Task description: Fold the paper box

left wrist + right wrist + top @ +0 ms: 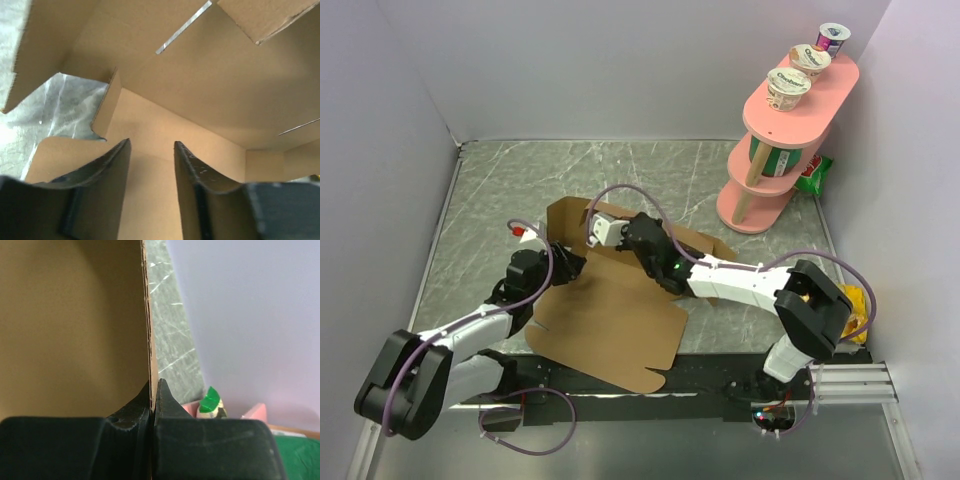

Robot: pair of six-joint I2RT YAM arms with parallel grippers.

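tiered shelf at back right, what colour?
The shelf is plain pink, no pattern. It shows best in the top external view.

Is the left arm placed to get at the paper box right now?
Likely yes: the left gripper, fingers parted, sits at the paper box, nothing between; the right gripper pinches another wall.

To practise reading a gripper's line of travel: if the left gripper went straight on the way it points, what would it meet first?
Probably the paper box: the left gripper faces an inner cardboard panel, with nothing nearer in its wrist view, though depth is unclear.
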